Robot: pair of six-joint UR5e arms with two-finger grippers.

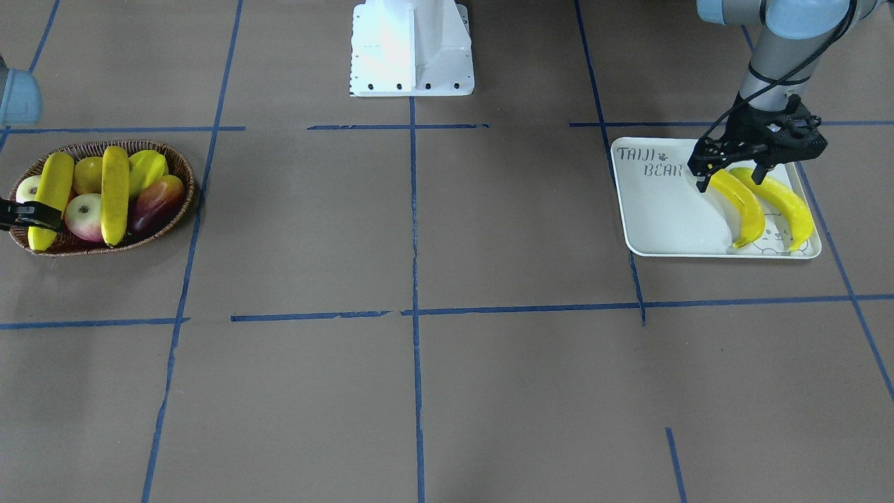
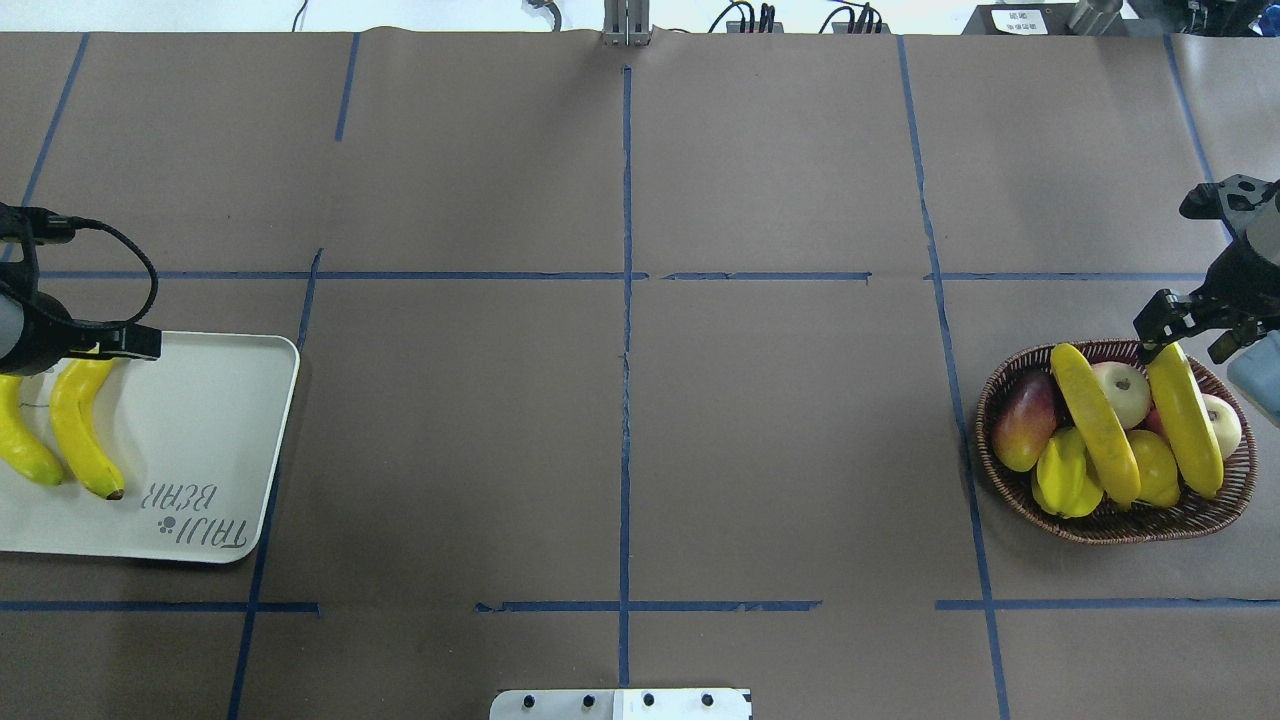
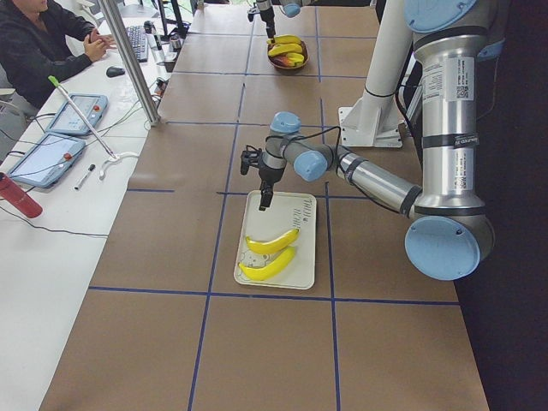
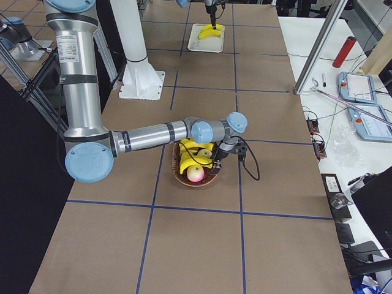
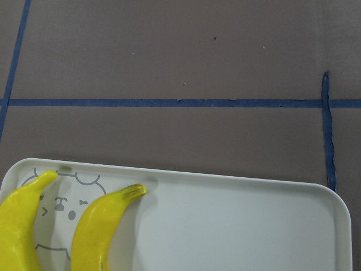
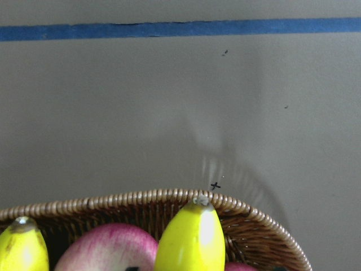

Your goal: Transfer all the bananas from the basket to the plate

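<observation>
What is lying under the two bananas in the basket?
Two apples and a round yellow fruit show beneath the bananas; a starfruit and a red mango sit beside them. The floor of the basket and whatever lies directly under the bananas are covered.

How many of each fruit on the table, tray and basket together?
Bananas: 4 (2 on the tray, 2 in the basket)
Apples: 2
Starfruit: 1
Lemon: 1
Mango: 1
Total: 9
</observation>
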